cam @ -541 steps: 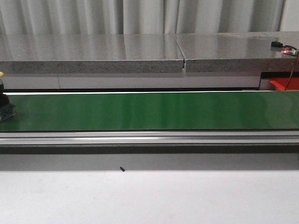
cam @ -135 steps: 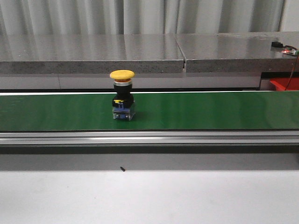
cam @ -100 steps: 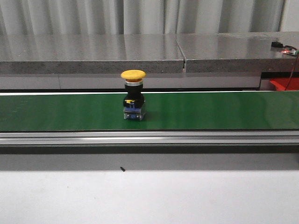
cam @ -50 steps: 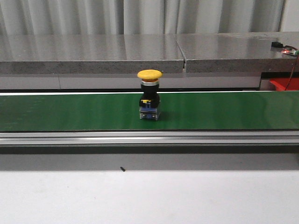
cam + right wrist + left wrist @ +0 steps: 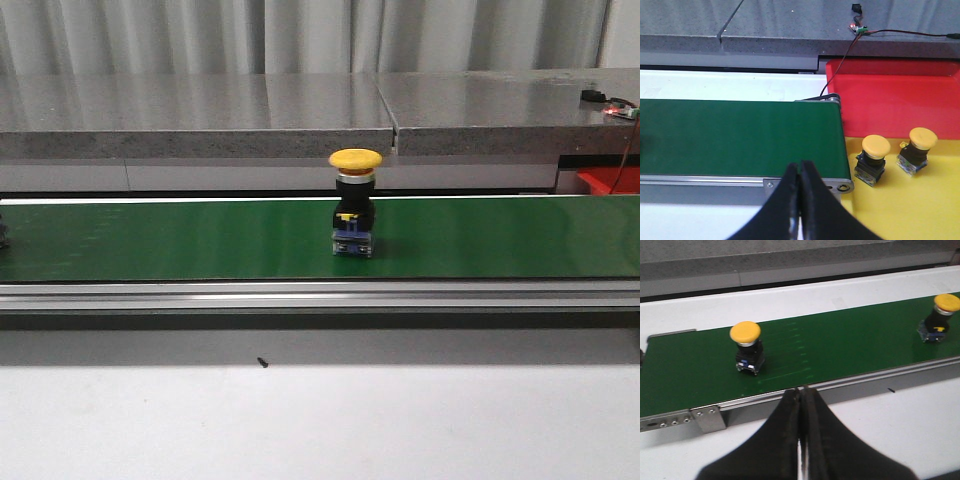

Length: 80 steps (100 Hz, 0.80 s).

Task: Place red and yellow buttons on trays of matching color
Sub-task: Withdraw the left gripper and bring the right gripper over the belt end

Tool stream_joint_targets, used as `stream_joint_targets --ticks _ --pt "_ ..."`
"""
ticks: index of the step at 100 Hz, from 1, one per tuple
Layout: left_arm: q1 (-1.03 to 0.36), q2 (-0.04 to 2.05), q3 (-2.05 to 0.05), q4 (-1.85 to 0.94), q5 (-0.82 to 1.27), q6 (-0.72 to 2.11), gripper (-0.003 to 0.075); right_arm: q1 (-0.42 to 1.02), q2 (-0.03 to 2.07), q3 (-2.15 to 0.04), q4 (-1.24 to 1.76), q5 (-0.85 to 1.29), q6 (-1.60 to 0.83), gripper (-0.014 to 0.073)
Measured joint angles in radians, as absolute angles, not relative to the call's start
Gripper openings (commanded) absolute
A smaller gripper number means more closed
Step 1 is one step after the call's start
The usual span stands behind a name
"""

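**Front view: one yellow button mid-belt, both grippers closed and empty**

Front view gives me the long green conveyor belt (image 5: 200, 240) running across the white table (image 5: 320, 420), with a grey stone-topped ledge (image 5: 200, 110) behind it. From the right wrist view I see the belt's end, and just past it a flat red plastic tray (image 5: 900, 100) beside a flat yellow plastic tray (image 5: 910, 210); the yellow tray sits nearer the camera.

Standing upright near the middle of the belt is a yellow mushroom-head push button on a black and blue base (image 5: 355, 203). The left wrist view shows a second yellow push button (image 5: 747, 347) upright on the belt, well apart from the first. Two more yellow push buttons rest on the yellow tray, one close to the belt's end (image 5: 873, 158) and one just beside it (image 5: 916, 150).

My left gripper (image 5: 801, 405) has its black fingers pressed together, holding nothing, over the table's near edge. My right gripper (image 5: 800, 175) is likewise closed on nothing, near the belt's end.
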<state>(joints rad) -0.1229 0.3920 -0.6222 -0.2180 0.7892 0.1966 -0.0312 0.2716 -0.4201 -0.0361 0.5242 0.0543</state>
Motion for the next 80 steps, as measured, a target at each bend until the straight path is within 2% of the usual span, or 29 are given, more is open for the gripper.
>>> stream_joint_targets --ticks 17,46,80 --pt "-0.17 0.39 -0.589 -0.261 0.755 0.184 -0.0019 -0.031 0.272 -0.42 -0.03 0.526 0.054 -0.0067" --pt "-0.172 0.378 -0.576 -0.274 0.719 0.167 -0.0019 -0.024 0.298 -0.433 -0.017 0.524 0.054 -0.0067" --pt "-0.172 0.378 -0.576 -0.274 0.719 0.165 -0.0019 0.076 0.531 -0.562 -0.011 0.597 0.054 -0.0067"
